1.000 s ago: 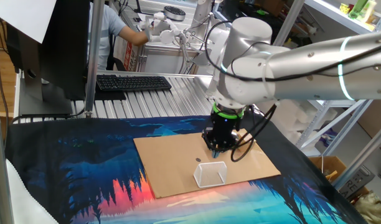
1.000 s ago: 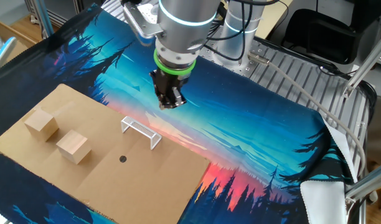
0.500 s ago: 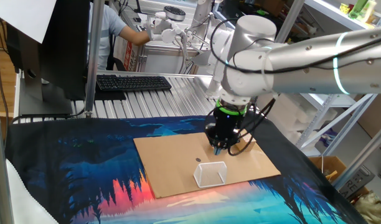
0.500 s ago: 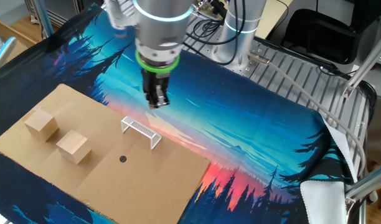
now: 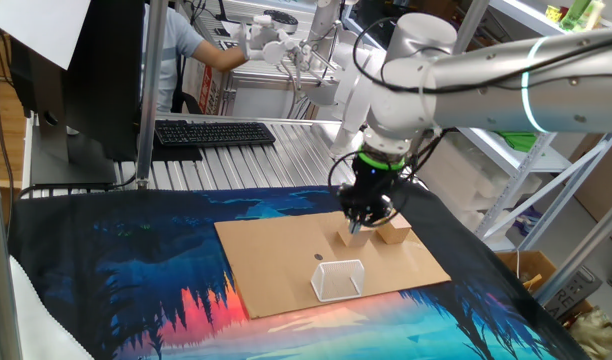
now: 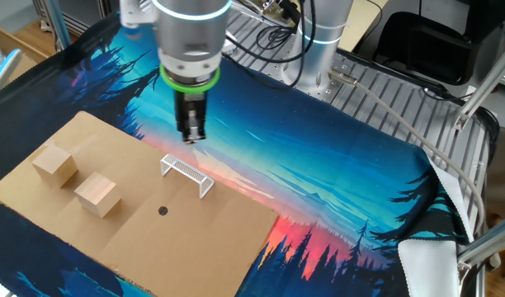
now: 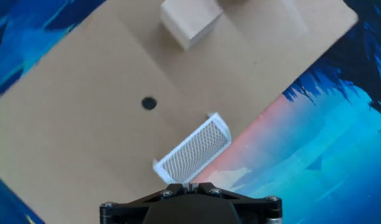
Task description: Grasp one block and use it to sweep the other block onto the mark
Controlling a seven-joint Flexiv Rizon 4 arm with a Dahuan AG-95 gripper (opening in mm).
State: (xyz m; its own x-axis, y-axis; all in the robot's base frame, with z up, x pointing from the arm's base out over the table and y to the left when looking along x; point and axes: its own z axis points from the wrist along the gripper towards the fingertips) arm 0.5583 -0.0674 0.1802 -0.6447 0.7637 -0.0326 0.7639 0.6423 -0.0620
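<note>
Two plain wooden blocks lie on a cardboard sheet: one at the far left, the other closer to the mark, a tiny dark dot. My gripper hangs shut and empty above the cloth, just beyond the small white mesh goal and well away from both blocks. In the hand view one block is at the top, the mark is in the middle, and the white goal is just ahead of my gripper. From the other side my gripper partly covers one block; the second block sits beside it.
The cardboard lies on a printed blue and red cloth. A keyboard and a monitor stand on the metal table behind, and a person works at the back. The cardboard's edge runs close to the white goal.
My gripper has moved sideways above the cloth, toward the blocks' end of the cardboard, staying shut. The blocks, the mark and the white goal have not moved.
</note>
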